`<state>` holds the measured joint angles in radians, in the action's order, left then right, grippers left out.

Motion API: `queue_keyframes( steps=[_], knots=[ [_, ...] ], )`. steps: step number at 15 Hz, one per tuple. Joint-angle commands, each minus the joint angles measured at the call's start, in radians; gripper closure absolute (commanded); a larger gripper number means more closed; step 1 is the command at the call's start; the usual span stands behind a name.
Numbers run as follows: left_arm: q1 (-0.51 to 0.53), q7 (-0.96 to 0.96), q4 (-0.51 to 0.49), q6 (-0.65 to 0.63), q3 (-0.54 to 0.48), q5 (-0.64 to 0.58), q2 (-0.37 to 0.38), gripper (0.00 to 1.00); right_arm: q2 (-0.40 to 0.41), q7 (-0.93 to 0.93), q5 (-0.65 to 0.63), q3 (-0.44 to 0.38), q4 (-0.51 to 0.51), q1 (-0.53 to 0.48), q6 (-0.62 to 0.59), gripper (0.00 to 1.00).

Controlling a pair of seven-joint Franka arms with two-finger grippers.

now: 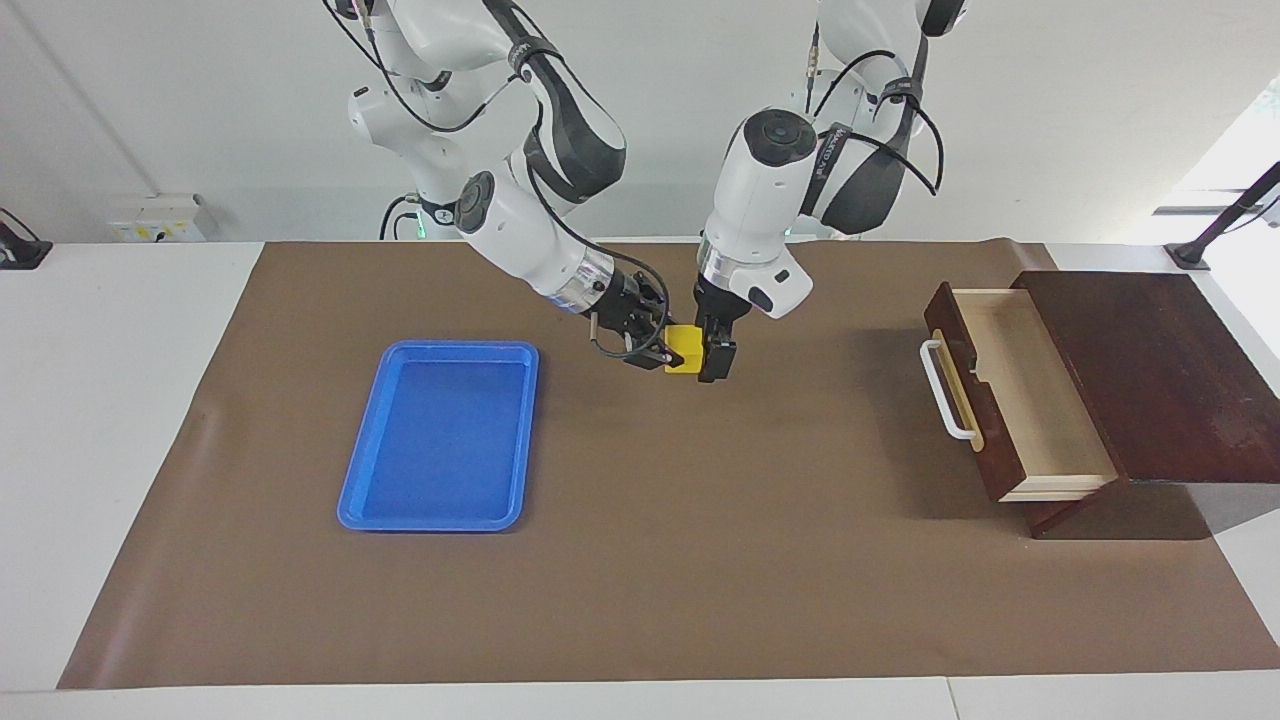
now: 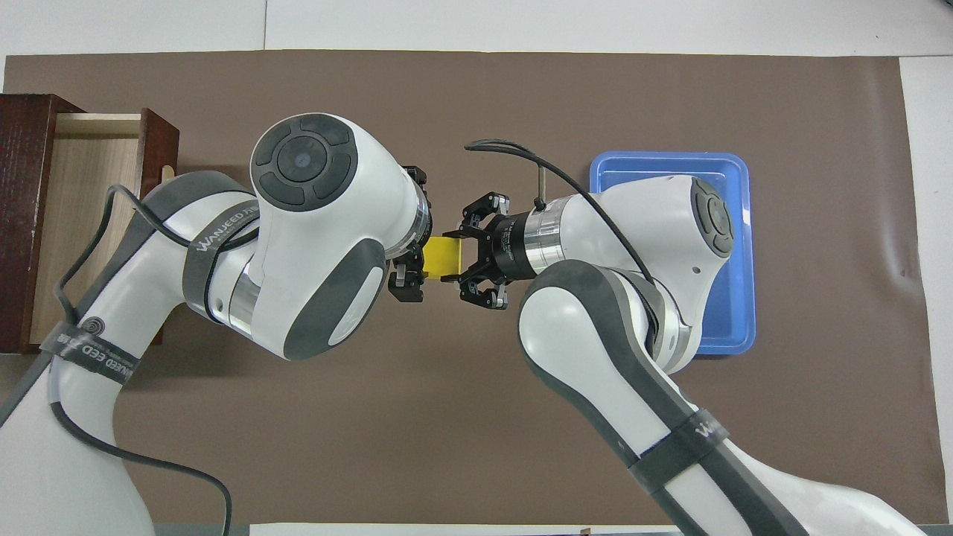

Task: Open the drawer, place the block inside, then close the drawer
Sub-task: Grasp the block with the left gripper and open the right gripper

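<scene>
- Small bright yellow cube block [image 1: 686, 349] aloft over brown mat [image 1: 640, 580], pinched by right gripper [image 1: 655, 347], left gripper [image 1: 714, 355] open beside it.
- Dark reddish-brown wooden drawer [image 1: 1030, 390] pulled open.
- Blue plastic tray [image 1: 440, 435] alongside.

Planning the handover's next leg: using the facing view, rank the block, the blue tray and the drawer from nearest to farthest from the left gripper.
1. Block: at the left gripper, mid-table.
2. Blue tray: toward the right arm's end.
3. Drawer: open, toward the left arm's end; not much farther than the tray.
</scene>
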<state>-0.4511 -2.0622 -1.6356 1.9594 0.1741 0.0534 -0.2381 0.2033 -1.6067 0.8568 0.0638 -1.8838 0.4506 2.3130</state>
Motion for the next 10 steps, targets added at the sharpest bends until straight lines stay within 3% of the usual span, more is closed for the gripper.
queue_keyframes(
  steps=[1,8,9,10],
  knots=[
    [-0.024,-0.003,-0.044,-0.007,-0.015,0.006,0.031,0.00,-0.007,-0.024,-0.024,0.001,0.012,-0.001,-0.006,1.00],
    [-0.037,-0.003,-0.053,-0.011,-0.015,0.006,0.039,0.00,-0.007,-0.024,-0.024,-0.001,0.012,-0.001,-0.006,1.00],
    [-0.037,-0.006,-0.061,-0.010,-0.015,0.006,0.040,0.10,-0.007,-0.024,-0.024,-0.001,0.012,-0.001,-0.006,1.00],
    [-0.038,-0.006,-0.064,-0.010,-0.015,0.006,0.045,0.31,-0.005,-0.022,-0.024,0.001,0.012,-0.001,-0.006,1.00]
  ],
)
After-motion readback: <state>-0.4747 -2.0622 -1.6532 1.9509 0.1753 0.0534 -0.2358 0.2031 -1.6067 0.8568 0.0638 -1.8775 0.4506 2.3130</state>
